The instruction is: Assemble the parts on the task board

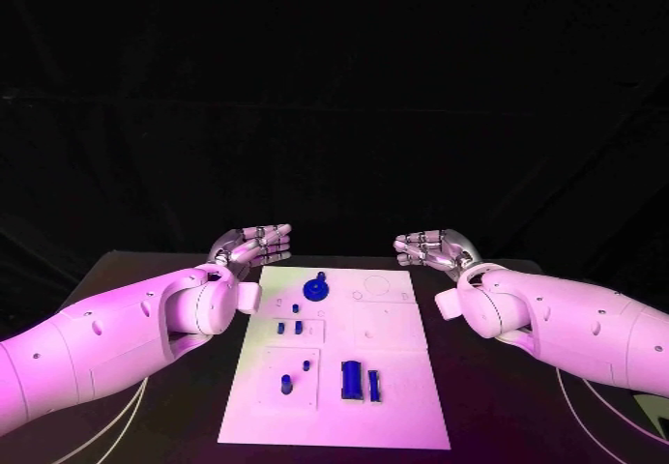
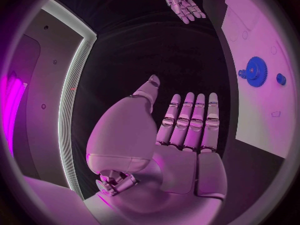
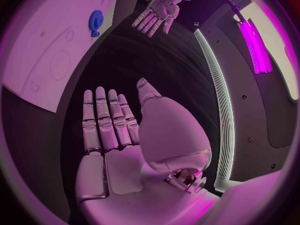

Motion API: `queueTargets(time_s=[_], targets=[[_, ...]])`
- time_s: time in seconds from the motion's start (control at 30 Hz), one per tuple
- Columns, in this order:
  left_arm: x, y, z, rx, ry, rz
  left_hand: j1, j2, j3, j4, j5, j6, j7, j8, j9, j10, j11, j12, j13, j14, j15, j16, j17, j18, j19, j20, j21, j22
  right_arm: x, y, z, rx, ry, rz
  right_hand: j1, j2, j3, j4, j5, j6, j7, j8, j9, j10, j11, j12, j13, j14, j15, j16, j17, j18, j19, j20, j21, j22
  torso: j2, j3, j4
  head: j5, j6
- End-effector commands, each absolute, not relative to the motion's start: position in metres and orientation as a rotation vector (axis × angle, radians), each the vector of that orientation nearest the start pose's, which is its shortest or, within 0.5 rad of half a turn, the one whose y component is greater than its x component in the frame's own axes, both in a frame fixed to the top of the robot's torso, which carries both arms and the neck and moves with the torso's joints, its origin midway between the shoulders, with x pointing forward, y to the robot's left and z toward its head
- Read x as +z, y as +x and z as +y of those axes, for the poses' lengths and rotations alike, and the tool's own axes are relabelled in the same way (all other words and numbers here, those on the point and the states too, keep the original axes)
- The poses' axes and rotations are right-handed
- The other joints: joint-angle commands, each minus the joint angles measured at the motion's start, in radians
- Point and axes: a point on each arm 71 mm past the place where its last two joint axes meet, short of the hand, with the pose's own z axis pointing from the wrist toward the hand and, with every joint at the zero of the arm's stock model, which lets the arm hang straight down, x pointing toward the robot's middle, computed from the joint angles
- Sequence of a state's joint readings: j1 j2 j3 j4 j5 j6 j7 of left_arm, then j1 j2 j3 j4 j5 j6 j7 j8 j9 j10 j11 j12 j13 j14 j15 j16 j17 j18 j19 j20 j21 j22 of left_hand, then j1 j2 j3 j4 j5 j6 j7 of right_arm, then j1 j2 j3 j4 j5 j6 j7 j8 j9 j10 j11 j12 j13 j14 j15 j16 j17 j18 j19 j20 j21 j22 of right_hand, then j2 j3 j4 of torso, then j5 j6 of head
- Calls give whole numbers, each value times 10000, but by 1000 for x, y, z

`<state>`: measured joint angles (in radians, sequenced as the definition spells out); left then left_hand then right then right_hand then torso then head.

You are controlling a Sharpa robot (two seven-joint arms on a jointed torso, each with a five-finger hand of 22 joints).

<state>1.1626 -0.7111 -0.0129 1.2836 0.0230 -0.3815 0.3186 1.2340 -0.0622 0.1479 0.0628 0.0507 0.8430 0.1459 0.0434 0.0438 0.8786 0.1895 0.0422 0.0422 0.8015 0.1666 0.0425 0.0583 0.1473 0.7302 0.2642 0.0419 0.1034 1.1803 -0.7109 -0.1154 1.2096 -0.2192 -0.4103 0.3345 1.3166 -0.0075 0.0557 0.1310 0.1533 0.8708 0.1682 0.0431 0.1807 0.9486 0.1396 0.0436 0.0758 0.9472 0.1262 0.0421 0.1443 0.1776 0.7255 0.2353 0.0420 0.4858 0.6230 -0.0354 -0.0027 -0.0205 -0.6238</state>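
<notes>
Flanking the task board, both hands hold nothing, fingers straight; wrist views reveal gear teeth.

White task board mid-table, small blue parts on it.

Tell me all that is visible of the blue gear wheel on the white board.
The blue gear wheel is a small round part with fine teeth around its rim, seemingly plastic. It lies flat near the far end of the white task board, on its left half. A small blue knob-like piece juts at its edge. In the left wrist view its toothed rim shows clearly. Neither hand touches it: the left hand and right hand hover beyond the board, holding nothing.
</notes>
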Motion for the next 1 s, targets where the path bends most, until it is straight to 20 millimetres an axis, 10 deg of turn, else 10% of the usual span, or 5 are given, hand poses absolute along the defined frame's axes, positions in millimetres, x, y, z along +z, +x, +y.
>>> queueTargets(time_s=[0.03,0.37,0.43,0.53,1.0], targets=[[-211,526,219,-13408,-12585,13718,-4080,622,-489,-628,-507,-2785,-482,-434,-438,-2903,-625,-422,-422,-2649,-549,-425,-583,-442,-2414,-873,-419,-1034,-232,526,-239,11610,9811,14581,-4350,75,-557,-442,-508,-2878,-553,-431,-600,-3134,-461,-436,-758,-3130,-417,-421,-479,-566,-2398,-779,-420,-1608,-119,48,6,22,17],[-221,490,203,-12776,-12360,12802,-6862,622,-1479,-628,-507,-4685,-1459,-434,-438,-4885,-1053,-422,-422,-4457,-927,-425,-583,-702,-4063,-1472,-419,-1034,-229,488,-208,12214,11229,12996,-7298,75,-557,-1310,-1533,-4834,-931,-431,-1006,-5264,-1396,-436,-758,-5258,-1262,-421,-1443,-916,-4026,-1309,-420,-2698,-761,342,26,198,229],[-222,482,200,-12637,-12290,12617,-7269,622,-1479,-628,-507,-4965,-1459,-434,-438,-5175,-1116,-422,-422,-4722,-1666,-425,-583,-768,-4301,-1562,-419,-1034,-228,480,-203,12260,11503,12723,-7749,75,-557,-1310,-1533,-5132,-1682,-431,-1064,-5586,-1396,-436,-758,-5582,-1262,-421,-1443,-916,-4273,-1388,-420,-2864,-787,353,27,205,237],[-224,471,196,-12443,-12183,12368,-7904,622,-1479,-628,-507,-5400,-1459,-434,-438,-5629,-1895,-422,-422,-5134,-1666,-425,-583,-768,-4682,-1694,-419,-1034,-226,469,-196,12290,11864,12381,-8426,75,-557,-1310,-1533,-5579,-1682,-431,-1807,-6077,-1396,-436,-758,-6069,-1262,-421,-1443,-1026,-4650,-1508,-420,-3114,-788,354,27,205,238],[-224,462,192,-12289,-12089,12178,-9800,622,-1479,-628,-507,-6695,-1459,-434,-438,-6977,-1895,-422,-422,-6370,-1666,-425,-583,-1473,-5800,-2642,-419,-1034,-224,462,-192,12289,12089,12178,-10450,75,-557,-1310,-1533,-6918,-1682,-431,-1807,-7533,-1396,-436,-758,-7526,-1262,-421,-1443,-1776,-5752,-2353,-420,-3860,-788,354,27,205,238]])
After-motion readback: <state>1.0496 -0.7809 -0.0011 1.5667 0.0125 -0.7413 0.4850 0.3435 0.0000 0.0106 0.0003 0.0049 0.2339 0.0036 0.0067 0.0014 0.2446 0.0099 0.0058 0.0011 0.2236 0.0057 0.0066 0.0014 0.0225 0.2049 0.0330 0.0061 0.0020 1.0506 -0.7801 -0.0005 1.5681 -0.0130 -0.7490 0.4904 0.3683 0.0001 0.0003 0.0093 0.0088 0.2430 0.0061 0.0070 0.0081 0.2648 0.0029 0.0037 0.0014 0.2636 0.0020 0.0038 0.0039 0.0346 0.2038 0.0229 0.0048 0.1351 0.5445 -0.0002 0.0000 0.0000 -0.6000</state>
